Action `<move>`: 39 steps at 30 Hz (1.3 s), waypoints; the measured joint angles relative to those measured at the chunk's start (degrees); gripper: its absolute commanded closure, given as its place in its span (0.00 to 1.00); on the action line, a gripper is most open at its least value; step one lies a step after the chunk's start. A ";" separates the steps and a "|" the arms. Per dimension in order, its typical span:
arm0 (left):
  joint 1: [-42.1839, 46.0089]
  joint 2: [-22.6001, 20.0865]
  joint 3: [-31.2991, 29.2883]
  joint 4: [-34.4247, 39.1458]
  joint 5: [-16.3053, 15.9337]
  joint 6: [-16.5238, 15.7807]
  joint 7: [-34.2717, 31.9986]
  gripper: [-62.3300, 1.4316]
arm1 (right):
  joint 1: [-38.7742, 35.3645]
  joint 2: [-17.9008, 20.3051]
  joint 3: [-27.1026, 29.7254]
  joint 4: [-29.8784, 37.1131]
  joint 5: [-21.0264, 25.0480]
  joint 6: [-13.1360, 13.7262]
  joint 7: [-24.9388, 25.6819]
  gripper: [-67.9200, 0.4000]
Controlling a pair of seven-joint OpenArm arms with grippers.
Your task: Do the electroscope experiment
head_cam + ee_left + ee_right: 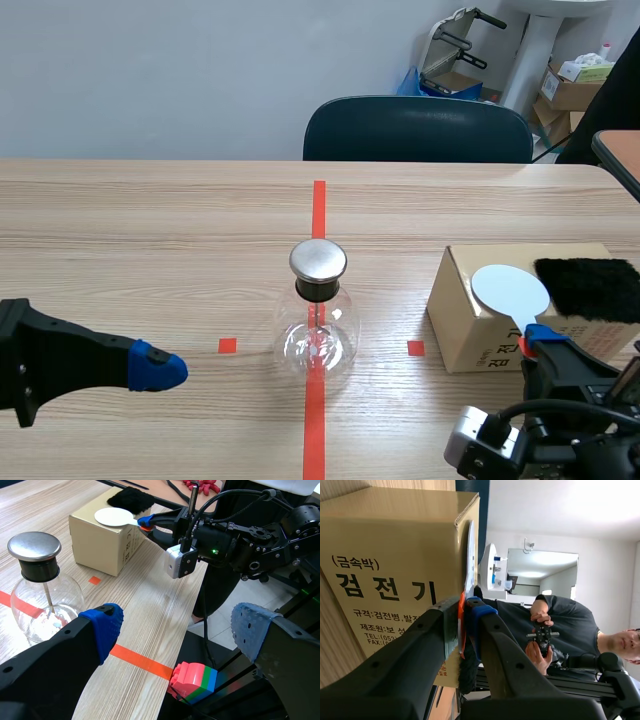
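Observation:
The electroscope (318, 318), a clear glass flask with a round metal cap, stands on the red tape line at the table's middle; it is also in the left wrist view (40, 580). A white disc paddle (510, 292) lies flat on the cardboard box (480, 330) at the right. My right gripper (532, 342) is shut on the paddle's red handle (463, 611) at the box's near edge. A black fur cloth (588, 288) rests on the box beside the disc. My left gripper (160, 368) stands open left of the flask, with nothing between its fingers (102, 627).
A dark chair (418, 130) stands behind the table's far edge. Beyond the table's right edge, boxes (575, 85) are stacked at the back and a coloured toy block (195, 680) lies below. A person holding a controller (540, 635) shows past the box.

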 measured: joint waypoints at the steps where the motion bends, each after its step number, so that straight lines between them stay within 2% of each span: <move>1: 0.00 0.00 0.00 0.00 0.00 0.00 0.04 0.24 | 0.00 0.00 0.00 0.00 0.00 0.00 0.00 0.98; 12: 0.00 0.00 0.00 0.00 0.00 0.00 1.42 0.24 | 0.00 0.00 0.00 0.00 1.09 -0.02 0.07 0.97; 18: 0.00 0.00 0.00 0.00 0.00 0.09 1.29 0.26 | 0.09 0.15 0.11 1.73 1.09 0.04 4.55 0.97; 21: -0.02 0.04 0.00 0.00 0.00 0.98 1.22 0.36 | 0.66 0.15 0.96 4.42 1.09 0.20 5.18 0.97; 25: -0.87 0.04 -0.04 0.00 0.00 0.87 1.18 0.59 | 1.31 0.17 1.31 8.31 0.87 0.17 5.18 0.97; 29: -4.28 0.92 0.83 -0.33 0.00 0.92 1.01 0.77 | 1.31 -0.42 1.29 11.28 -1.97 0.17 2.69 0.97; 32: -7.76 3.85 3.08 -2.16 0.00 0.92 1.14 0.85 | 1.62 -1.68 1.20 12.13 -2.95 0.13 1.70 0.97; 34: -10.21 5.73 5.38 -4.33 0.02 0.96 1.31 0.89 | 2.19 -2.10 -0.13 12.13 -4.26 0.22 -1.20 0.97; 39: -17.11 9.73 11.23 -10.78 0.26 2.95 1.51 0.92 | 4.46 -2.12 -5.75 12.11 -7.63 0.20 -8.28 0.97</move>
